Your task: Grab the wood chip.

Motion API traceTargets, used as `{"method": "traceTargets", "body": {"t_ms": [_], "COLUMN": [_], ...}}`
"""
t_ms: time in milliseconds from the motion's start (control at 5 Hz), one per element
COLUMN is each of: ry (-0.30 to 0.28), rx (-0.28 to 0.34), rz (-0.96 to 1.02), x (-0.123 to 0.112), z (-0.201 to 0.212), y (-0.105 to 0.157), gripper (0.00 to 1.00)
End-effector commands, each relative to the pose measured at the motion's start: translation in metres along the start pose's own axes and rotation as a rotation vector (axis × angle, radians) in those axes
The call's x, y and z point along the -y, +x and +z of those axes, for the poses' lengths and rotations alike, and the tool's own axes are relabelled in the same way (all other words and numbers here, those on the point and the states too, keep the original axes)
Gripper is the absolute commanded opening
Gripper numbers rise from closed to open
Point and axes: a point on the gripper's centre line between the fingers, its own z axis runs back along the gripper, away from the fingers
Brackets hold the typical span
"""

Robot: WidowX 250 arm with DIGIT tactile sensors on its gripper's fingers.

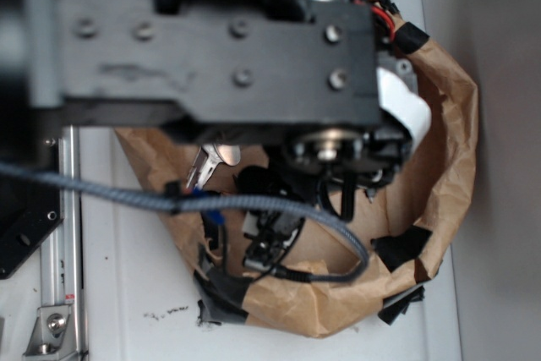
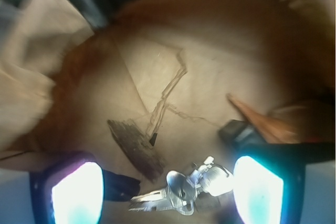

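The wood chip [image 2: 134, 149] lies flat on the brown paper floor of the bag [image 2: 220, 77], dark and grainy, just ahead of the left glowing fingertip [image 2: 76, 192] and angled in toward the gap. The jaws [image 2: 167, 190] stand apart, gripping nothing. Between them, nearest the camera, sits a silver key bunch [image 2: 181, 187] (shiny, partly blurred). Past the right fingertip [image 2: 257, 192], a small dark block [image 2: 239, 132]. From outside, the arm [image 1: 211, 40] hangs over the bag on the white desk [image 1: 144, 293].

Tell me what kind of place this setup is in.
Probably a lab bench: a white table holds a taped brown paper bag used as a bin, containing a wood chip and keys, with an aluminium rail beside it.
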Motion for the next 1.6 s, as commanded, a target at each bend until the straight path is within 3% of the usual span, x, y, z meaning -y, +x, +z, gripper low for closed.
{"method": "traceTargets", "body": {"t_ms": [0,200,400,600,800,1000,1200,1400], "ry": [-0.021,0.066,0.112,0.084,0.046,0.013,0.029,0.055], "rx": [0.051,0.039,0.016,-0.025,-0.025,-0.017,0.025,0.016], "rz": [-0.062,-0.181,-0.235,-0.259,-0.304,-0.292,-0.232,-0.173], "x": [-0.001,0.026,0.041,0.043,0.042,0.032,0.015,0.007], "z": [-0.007,-0.026,-0.046,-0.071,-0.091,-0.096,-0.09,-0.095], "y": [-0.009,-0.01,-0.011,-0.007,-0.006,-0.01,0.0,0.008], "gripper": [1.0,1.0,1.0,1.0,1.0,1.0,1.0,0.0]}}
